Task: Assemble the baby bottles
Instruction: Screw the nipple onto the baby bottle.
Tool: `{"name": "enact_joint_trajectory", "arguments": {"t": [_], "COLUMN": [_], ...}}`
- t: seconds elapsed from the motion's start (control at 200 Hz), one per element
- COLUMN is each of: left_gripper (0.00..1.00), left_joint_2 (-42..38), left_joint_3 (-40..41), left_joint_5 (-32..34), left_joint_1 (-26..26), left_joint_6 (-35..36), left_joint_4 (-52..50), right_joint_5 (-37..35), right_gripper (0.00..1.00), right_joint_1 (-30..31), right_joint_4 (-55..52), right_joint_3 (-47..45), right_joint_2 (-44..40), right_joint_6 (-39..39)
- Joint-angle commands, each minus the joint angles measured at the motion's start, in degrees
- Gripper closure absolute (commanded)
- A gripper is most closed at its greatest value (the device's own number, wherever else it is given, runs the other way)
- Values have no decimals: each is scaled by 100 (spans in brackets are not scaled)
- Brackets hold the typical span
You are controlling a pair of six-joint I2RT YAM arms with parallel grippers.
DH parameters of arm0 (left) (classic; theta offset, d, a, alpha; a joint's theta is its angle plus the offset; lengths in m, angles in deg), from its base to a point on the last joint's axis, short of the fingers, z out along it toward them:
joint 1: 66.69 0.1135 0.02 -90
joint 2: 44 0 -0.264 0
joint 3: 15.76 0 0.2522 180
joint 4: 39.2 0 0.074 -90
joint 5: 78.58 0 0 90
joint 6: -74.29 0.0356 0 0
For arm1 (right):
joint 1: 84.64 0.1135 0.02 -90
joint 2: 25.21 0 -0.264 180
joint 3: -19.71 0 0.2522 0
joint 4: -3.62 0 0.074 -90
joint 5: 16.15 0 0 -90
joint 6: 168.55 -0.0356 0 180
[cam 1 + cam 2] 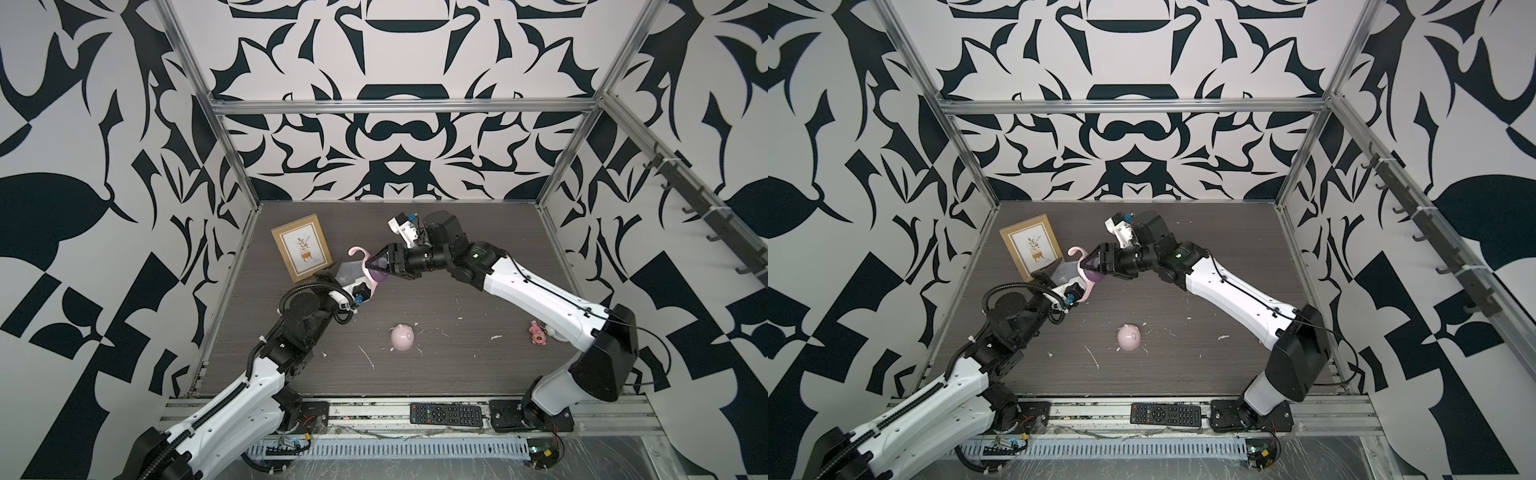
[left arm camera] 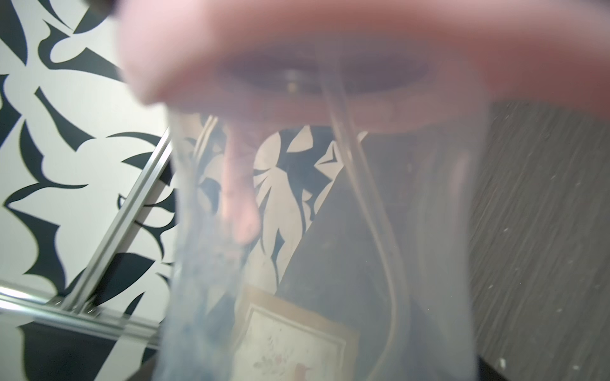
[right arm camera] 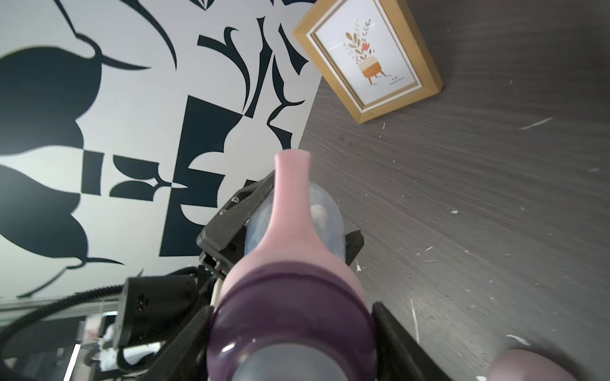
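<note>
Purple plastic fills the right gripper (image 1: 379, 262): its jaws are closed across the purple collar (image 3: 290, 306), one black finger pressed to each flank, with the clear nipple (image 3: 290, 366) towards the wrist. Opposite it, the left gripper (image 1: 340, 271) has its jaws clamped on the bottle body (image 3: 325, 217). The bottle hangs tilted in the air between the two arms, above the table (image 1: 457, 374) and just in front of the picture frame (image 1: 302, 247). The pink handled ring (image 3: 292, 198) sits between collar and body, and the straw (image 2: 376, 231) curves down inside. I judge all of it light, thin-walled and smooth. The body would likely flex or slip under a hard squeeze, so a hold at its waist, clear of the neck, suits it. The stiffer collar can take the twisting grip by its rim, while the soft nipple and the handles are poor places to pinch. Whether the collar is fully seated I cannot tell. The dome cap (image 1: 402, 337) lies on the table well apart, rounded and slick, best taken across its sides.
</note>
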Motion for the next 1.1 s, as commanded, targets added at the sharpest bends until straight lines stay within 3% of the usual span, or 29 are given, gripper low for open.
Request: {"name": "enact_joint_trajectory", "arguments": {"t": [0.0,0.1,0.17,0.28,0.325,0.405,0.5,0.62,0.875,0.975,1.095], "left_gripper": [100,100,100,100,100,100,100,100,100,100,100], "left_joint_2": [93,198,251,246,248,278,271,267,723,961,1092], "left_joint_3": [-19,5,10,-191,-332,-444,-504,-754,-1662,-1866,-1907], "left_joint_5": [291,366,352,156,-22,-397,-894,-1906,-5301,-6029,-6312], "left_joint_1": [-259,-270,-273,-272,-271,-270,-265,-262,-247,-249,-245], "left_joint_6": [1157,1172,1075,460,153,-299,-808,-1416,-2162,-2315,-2392], "left_joint_4": [1183,1184,1173,456,-44,-575,-923,-1664,-3541,-3791,-3802], "right_joint_5": [791,655,473,-283,-668,-1292,-1851,-1893,-1961,-1891,-1817], "right_gripper": [100,99,67,33,23,13,11,10,15,11,10], "right_joint_1": [290,290,273,272,272,272,272,286,914,1139,1286], "right_joint_4": [1207,639,-316,-2158,-2742,-3590,-4402,-5010,-4774,-4692,-4663], "right_joint_3": [2,319,672,1445,1680,2029,2325,2379,1261,1083,1064], "right_joint_2": [149,114,82,-91,-215,-472,-751,-1128,-2094,-2164,-2132], "right_joint_6": [-2177,-1693,-717,1146,1762,2623,3441,4466,6230,6455,6512]}}
